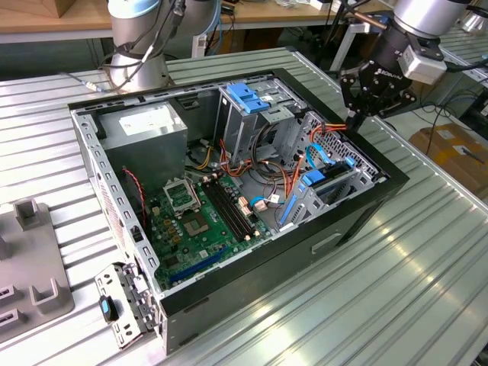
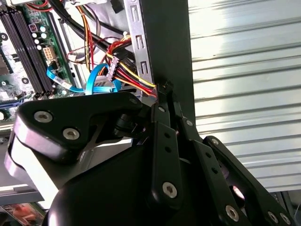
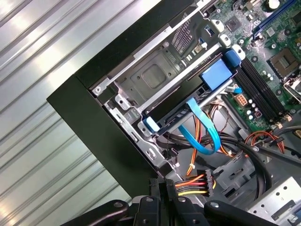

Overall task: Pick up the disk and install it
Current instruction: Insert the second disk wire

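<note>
Robotics lab: opened computer case on ribbed aluminium table, wooden benches behind.

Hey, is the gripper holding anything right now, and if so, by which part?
The gripper is closed at the power connector with red, yellow and black wires, near the computer case edge. It appears to pinch that connector's end, though the contact itself is hard to confirm.

The black pincer hangs over the open computer case's edge at the exterior view's right.
</note>
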Robot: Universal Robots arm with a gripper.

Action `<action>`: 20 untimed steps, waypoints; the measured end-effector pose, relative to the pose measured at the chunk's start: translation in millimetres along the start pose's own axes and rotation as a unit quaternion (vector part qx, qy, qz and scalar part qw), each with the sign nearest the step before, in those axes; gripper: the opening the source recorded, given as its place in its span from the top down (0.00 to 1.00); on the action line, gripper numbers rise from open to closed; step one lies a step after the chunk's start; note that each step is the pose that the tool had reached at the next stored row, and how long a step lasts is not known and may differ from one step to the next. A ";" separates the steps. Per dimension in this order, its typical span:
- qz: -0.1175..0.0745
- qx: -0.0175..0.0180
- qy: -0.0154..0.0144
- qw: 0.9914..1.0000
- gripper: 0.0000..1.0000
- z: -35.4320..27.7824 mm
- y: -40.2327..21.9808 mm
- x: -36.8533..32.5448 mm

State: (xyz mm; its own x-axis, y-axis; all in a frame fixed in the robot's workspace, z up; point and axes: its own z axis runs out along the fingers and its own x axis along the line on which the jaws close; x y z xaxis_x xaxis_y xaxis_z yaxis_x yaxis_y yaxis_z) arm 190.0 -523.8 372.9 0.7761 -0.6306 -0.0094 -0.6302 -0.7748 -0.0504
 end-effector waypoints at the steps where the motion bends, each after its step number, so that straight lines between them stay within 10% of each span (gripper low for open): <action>1: 0.000 0.000 0.000 1.000 0.83 0.0 0.4 -0.4; 20: 0.000 0.000 0.000 1.000 0.83 -0.1 1.8 -2.2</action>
State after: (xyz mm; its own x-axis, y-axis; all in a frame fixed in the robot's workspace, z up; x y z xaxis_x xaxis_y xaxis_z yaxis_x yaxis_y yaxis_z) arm 187.1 -523.8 372.9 0.7761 -0.6306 -0.0094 -0.6302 -0.7748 -0.0504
